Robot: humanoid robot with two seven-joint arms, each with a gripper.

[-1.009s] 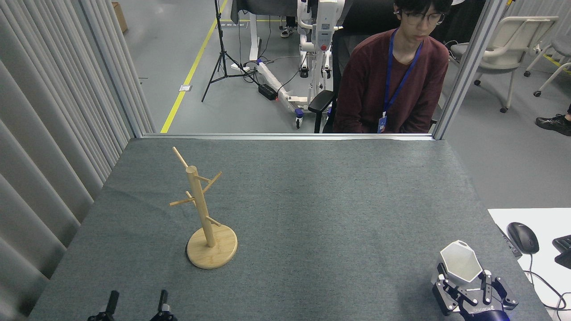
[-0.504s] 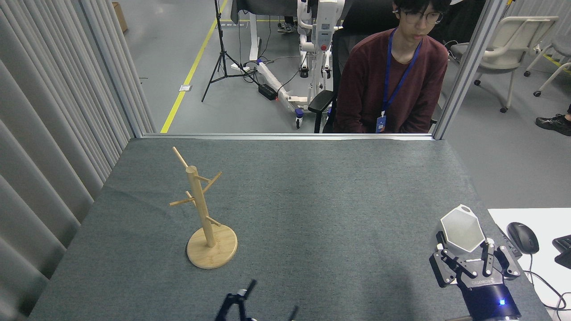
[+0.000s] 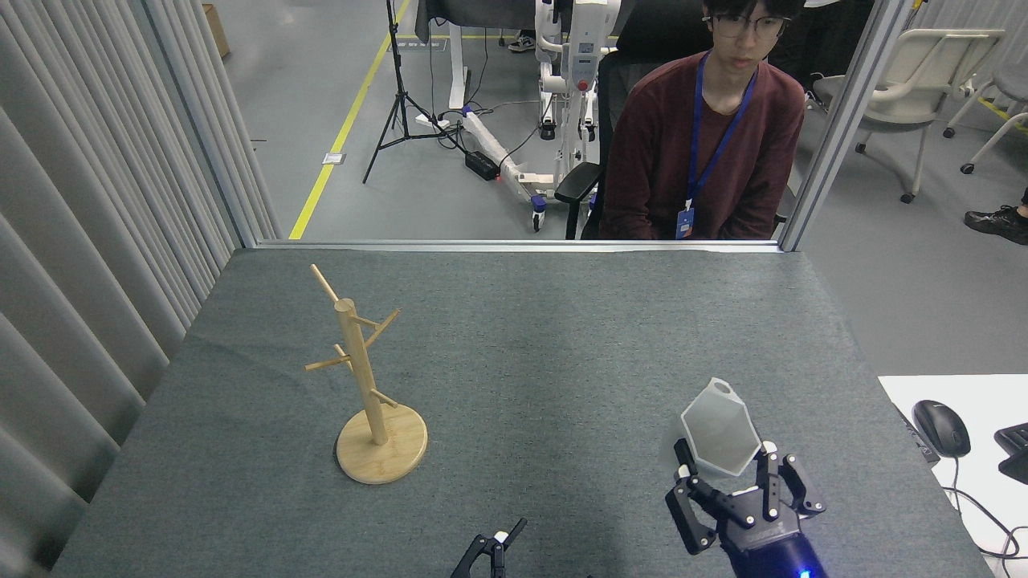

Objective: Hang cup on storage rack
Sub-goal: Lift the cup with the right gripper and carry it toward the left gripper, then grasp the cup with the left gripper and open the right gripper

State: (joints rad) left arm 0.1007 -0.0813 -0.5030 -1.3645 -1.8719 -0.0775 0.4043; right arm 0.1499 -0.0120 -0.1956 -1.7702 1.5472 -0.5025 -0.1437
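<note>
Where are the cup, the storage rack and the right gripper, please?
cup (image 3: 720, 432), head view, inner wall.
storage rack (image 3: 359, 365), head view, upright post.
right gripper (image 3: 727, 474), head view, between fingertips.

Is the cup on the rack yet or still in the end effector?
In the end effector: the right end effector grips the white cup above the table, well right of the storage rack, whose pegs are bare.

Grey carpeted table (image 3: 522, 337), ribbed curtain (image 3: 88, 201) at left, white chair (image 3: 907, 80) beyond
</note>
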